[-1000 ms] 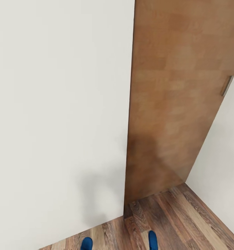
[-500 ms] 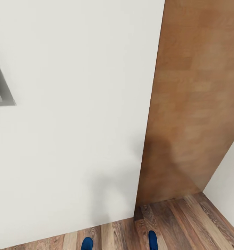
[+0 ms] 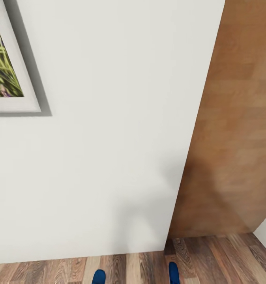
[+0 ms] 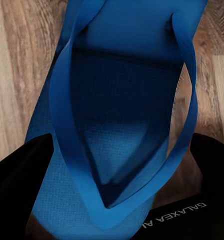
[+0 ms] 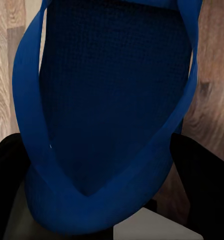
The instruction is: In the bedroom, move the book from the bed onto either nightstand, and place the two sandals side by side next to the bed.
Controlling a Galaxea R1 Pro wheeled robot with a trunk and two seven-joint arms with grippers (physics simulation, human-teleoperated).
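Note:
Two bright blue sandals are held up over the wood-plank floor, one in each gripper. In the left wrist view, one sandal point(image 4: 126, 90) with its thong strap sits between the black fingers point(image 4: 22, 180) of my left gripper point(image 4: 116, 172), which is shut on it. In the right wrist view, the other sandal point(image 5: 112, 90) is clamped the same way in my right gripper point(image 5: 107, 172). In the head view, the two blue tips point(image 3: 98, 277) point(image 3: 173, 272) poke in at the bottom edge. The book, the bed and the nightstands are out of view.
A white wall point(image 3: 109, 138) stands close ahead, with a framed picture point(image 3: 10, 71) at the upper left. A brown wooden door point(image 3: 235, 138) meets the wall on the right. Wood-plank floor point(image 3: 220, 256) runs along the base.
The head view has swung left: the door slid toward the right edge and the framed picture came in at the left. The sandal tips stay at the same spot in the picture.

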